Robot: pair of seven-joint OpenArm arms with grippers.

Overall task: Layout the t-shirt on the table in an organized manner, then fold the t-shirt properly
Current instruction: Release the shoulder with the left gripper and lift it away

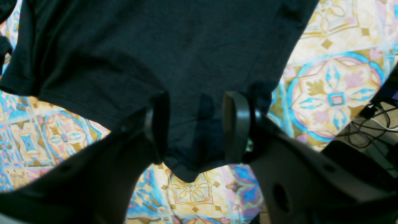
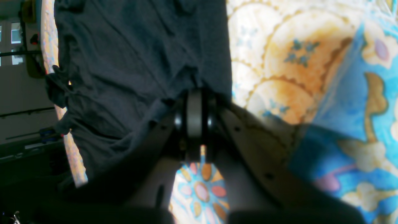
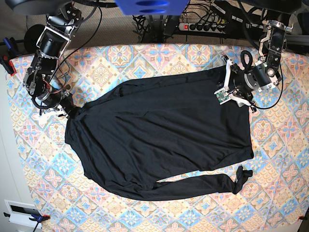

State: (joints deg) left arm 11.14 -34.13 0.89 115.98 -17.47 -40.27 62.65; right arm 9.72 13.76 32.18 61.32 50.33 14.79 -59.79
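Observation:
The black long-sleeved t-shirt point(image 3: 159, 135) lies spread across the patterned table point(image 3: 280, 159), with one sleeve stretched along its near edge and ending in a bunched cuff point(image 3: 243, 175). My right gripper point(image 3: 72, 111) is at the shirt's left end. In the right wrist view that right gripper point(image 2: 194, 102) is shut, pinching an edge of the t-shirt point(image 2: 130, 62). My left gripper point(image 3: 231, 77) is at the shirt's upper right corner. In the left wrist view the left gripper point(image 1: 197, 124) is open, its fingers point(image 1: 236, 124) over a corner of the t-shirt point(image 1: 155, 46), well above the table point(image 1: 335, 93).
A power strip with cables point(image 3: 203, 24) lies beyond the table's far edge, and a blue object point(image 3: 149, 6) hangs at top centre. Clamps point(image 3: 7, 63) sit on the left table edge. More cables point(image 1: 373, 124) show off the table beside the left arm.

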